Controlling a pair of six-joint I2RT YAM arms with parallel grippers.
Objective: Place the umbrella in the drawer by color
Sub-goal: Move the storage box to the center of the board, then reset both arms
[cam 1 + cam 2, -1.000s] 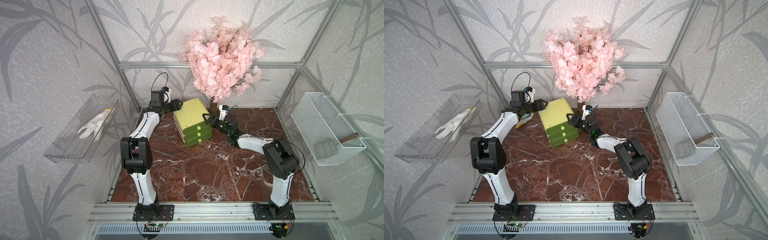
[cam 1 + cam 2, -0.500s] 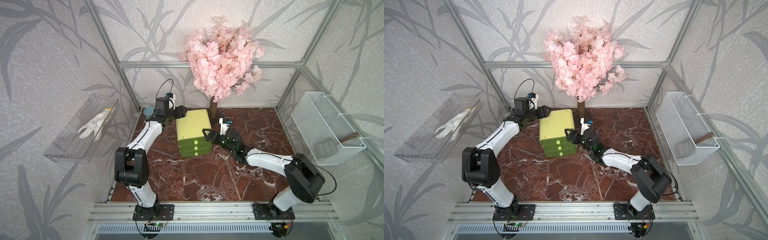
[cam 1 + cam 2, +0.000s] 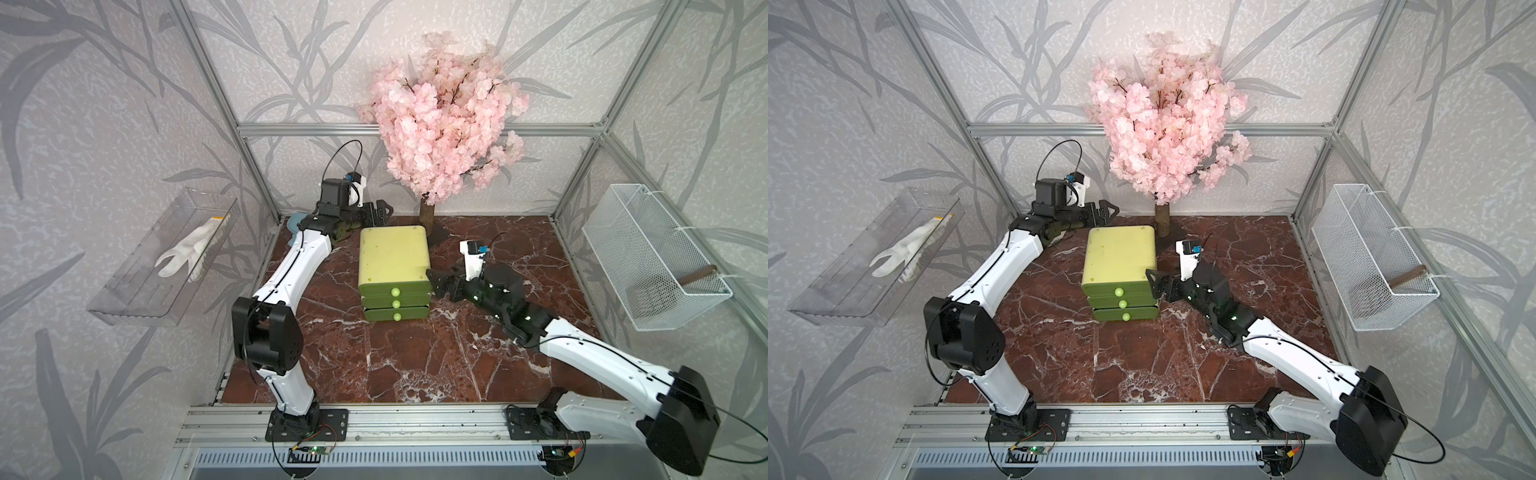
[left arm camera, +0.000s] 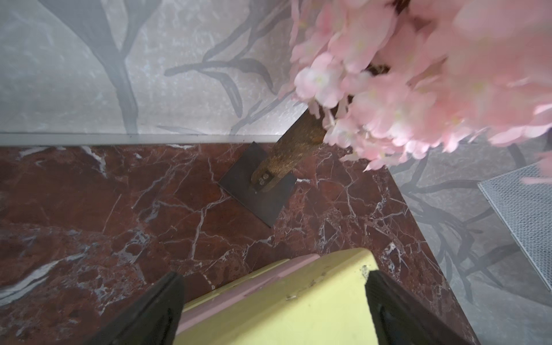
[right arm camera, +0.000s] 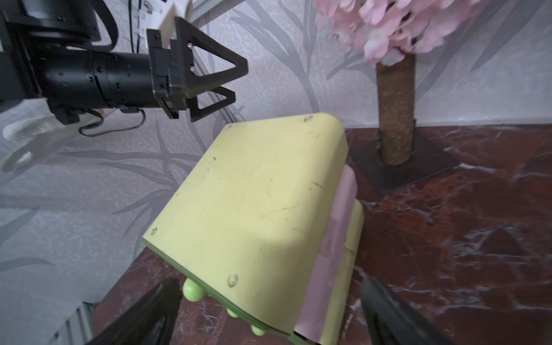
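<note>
Drawer chest (image 3: 392, 254) stands upright, knobs (image 3: 395, 291) facing front.

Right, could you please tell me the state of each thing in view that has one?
Yellow-green plastic three-drawer chest: upright, all drawers shut.
Left gripper: open, empty, by the chest's back edge.
Right gripper: open, empty, beside the chest's front corner.
White glove: lying in the clear wall tray.
Pink blossom tree: upright.
White wire basket: holds a brown stick.

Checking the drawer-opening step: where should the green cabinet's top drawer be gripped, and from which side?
The round knob centred on the top drawer, likely straight in from the front. It is the only protruding part; the drawer sits shut, flush in the cabinet.
</note>
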